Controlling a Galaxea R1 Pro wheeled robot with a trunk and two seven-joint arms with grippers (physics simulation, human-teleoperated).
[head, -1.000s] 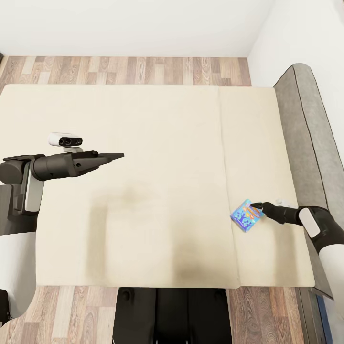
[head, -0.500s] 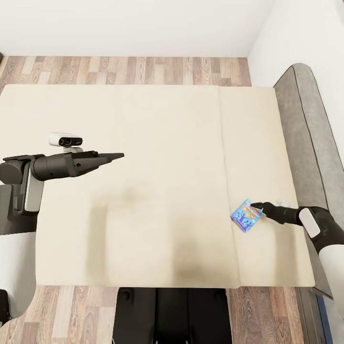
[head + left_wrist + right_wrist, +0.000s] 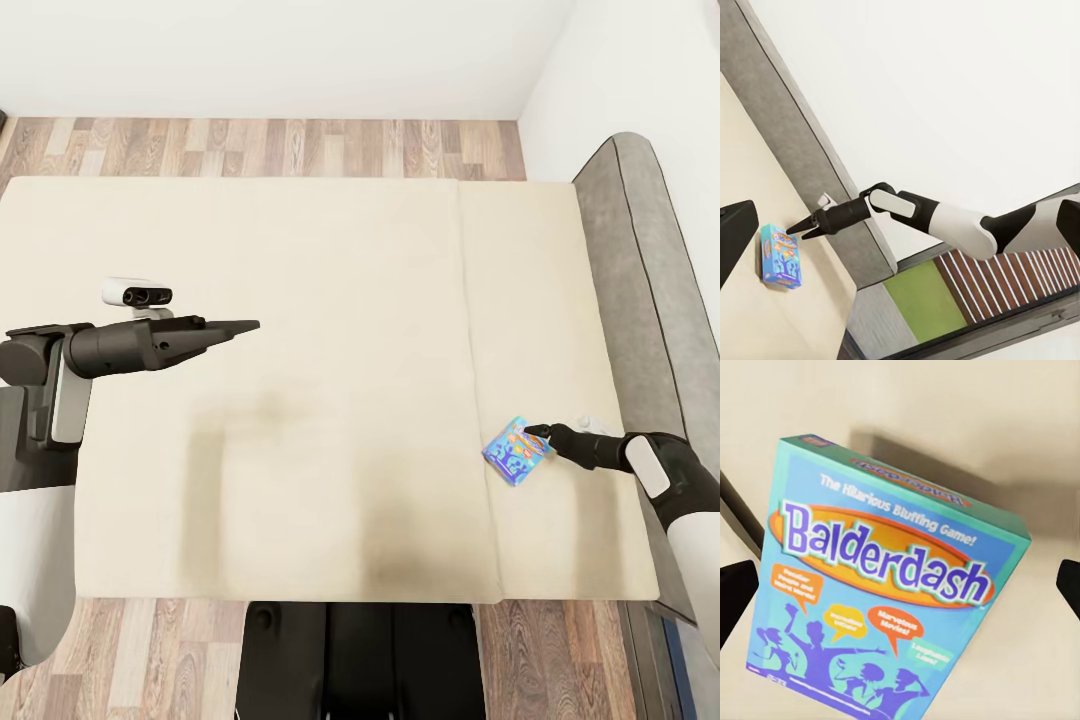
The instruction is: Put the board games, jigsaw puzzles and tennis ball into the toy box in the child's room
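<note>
The bed [image 3: 330, 300] lies under both arms, its seam [image 3: 468, 380] running down the mattress right of centre. A small blue game box [image 3: 516, 452] rests on the bed just right of that seam, near the bed's near edge. In the right wrist view the box [image 3: 889, 600] has a blue-green lid printed "Balderdash", and it lies flat on the cream cover with a shadow along its far side.

The right gripper [image 3: 540, 433] reaches in from the bed's right side, with its tips at the box's right edge — whether they touch it I cannot tell from the head view. The right wrist view has a dark fingertip [image 3: 735, 596] at each side of the picture, spread wider than the box, so the fingers stand wide and hold nothing. From the left wrist view the right gripper [image 3: 801, 225] shows two spread fingertips just above the box [image 3: 780, 256], beside the grey headboard [image 3: 802, 142].

The left gripper [image 3: 240, 325] hangs over the left half of the bed, well apart from the box, with the arm level and pointing toward the seam. Its fingers stand wide open in the left wrist view, with nothing between them. A white camera [image 3: 137, 294] sits atop that arm.

Beyond the bed's far edge runs a strip of wood floor [image 3: 260, 148] — then the white wall [image 3: 280, 50].
</note>
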